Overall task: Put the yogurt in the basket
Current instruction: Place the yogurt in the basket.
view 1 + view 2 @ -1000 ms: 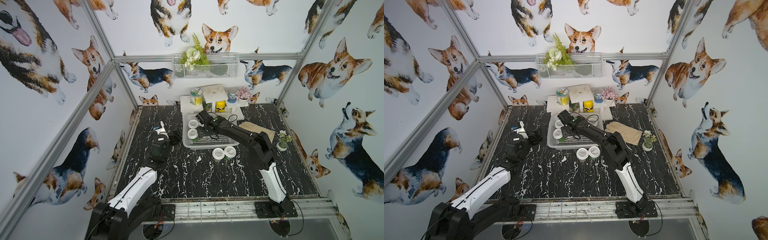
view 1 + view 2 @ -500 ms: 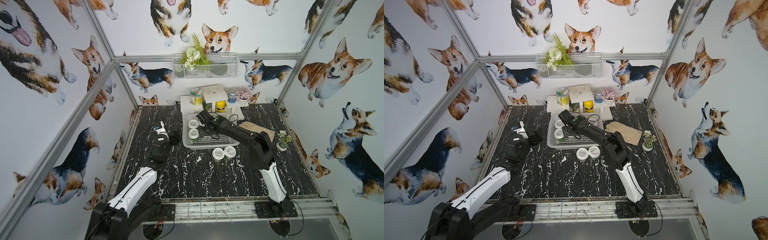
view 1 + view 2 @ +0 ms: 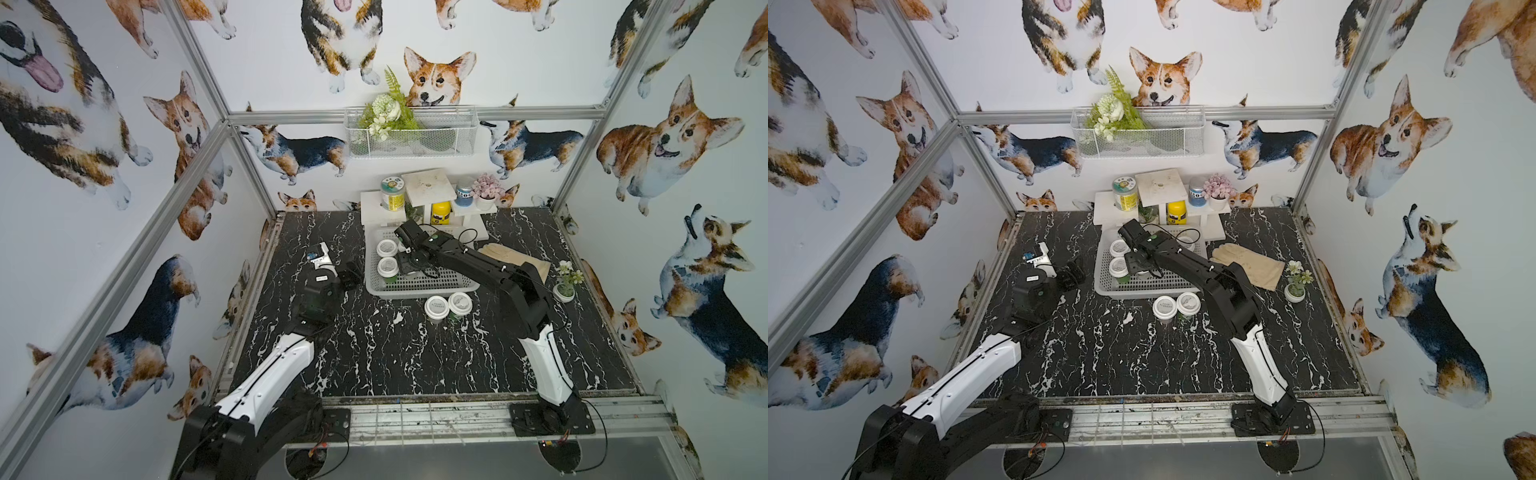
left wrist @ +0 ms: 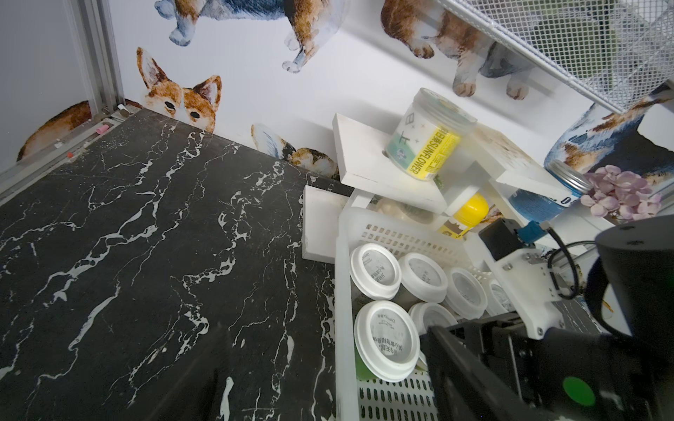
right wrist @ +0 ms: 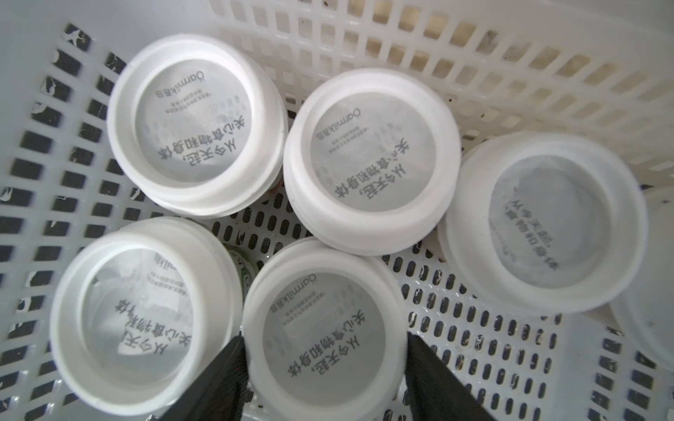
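We see the right gripper (image 5: 324,340) reaching down into the basket (image 3: 419,286), which sits at the back of the table (image 3: 374,357), just in front of the shelf (image 3: 376,208). Its fingers (image 5: 219,379) stand apart, one on each side of a cup (image 5: 324,320) of yogurt that stands upright on the basket floor. Both fingers lie close against the rim of its lid. We cannot tell whether they press it or stand just clear.

In the right wrist view four more cups (image 5: 372,160) stand around it, lids up, and the edge of a sixth lid (image 5: 653,324) shows too. The left wrist view gives us the layout. Four cups stand in the row toward the shelf. Two stand in the front row at the basket's left end, and the flanked cup is the second of these, just beside its neighbour.

In both top views two cups (image 3: 437,308) (image 3: 1188,302) stand on the table, touching each other, just in front of the basket's front rim.

The left gripper (image 3: 350,275) sits just beside the basket's left wall, above the table. Its jaws stand wide open.

A glove (image 3: 511,262) lies on the table to the right of the basket, partly under the right arm.
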You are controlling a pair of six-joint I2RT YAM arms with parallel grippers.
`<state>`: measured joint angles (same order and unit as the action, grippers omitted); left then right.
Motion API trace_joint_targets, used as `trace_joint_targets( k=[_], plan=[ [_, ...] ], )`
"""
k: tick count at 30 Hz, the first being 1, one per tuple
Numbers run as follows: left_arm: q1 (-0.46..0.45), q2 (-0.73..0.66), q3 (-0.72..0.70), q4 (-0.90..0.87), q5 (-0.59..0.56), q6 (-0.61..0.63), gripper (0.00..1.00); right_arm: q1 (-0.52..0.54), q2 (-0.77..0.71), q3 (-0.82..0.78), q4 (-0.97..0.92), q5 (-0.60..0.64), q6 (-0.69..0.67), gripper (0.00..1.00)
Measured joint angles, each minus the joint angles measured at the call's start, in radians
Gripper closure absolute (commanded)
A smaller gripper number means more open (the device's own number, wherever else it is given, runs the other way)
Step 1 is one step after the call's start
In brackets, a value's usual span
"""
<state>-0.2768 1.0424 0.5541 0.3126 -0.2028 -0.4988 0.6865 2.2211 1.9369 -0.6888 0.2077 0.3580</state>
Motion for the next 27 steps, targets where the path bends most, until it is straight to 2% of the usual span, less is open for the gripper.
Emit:
trace_joint_targets(
  k=[5,9,16,21,27],
  plan=[
    [0.000,0.000,0.000,0.000,0.000,0.000,0.12,-0.001,-0.013,-0.008,-0.041,0.000,0.000,0.17],
    [0.000,0.000,0.000,0.000,0.000,0.000,0.12,-0.001,-0.049,-0.018,-0.070,0.000,0.002,0.15],
    [0.000,0.002,0.000,0.000,0.000,0.000,0.12,0.001,-0.223,-0.111,-0.038,-0.017,0.000,0.08],
    [0.000,0.001,0.001,-0.003,0.000,0.000,0.12,-0.008,-0.298,-0.193,0.019,-0.043,0.000,0.10],
    [-0.001,0.000,0.001,-0.004,-0.001,0.000,0.12,-0.039,-0.276,-0.254,0.039,-0.058,0.003,0.11]
  ],
)
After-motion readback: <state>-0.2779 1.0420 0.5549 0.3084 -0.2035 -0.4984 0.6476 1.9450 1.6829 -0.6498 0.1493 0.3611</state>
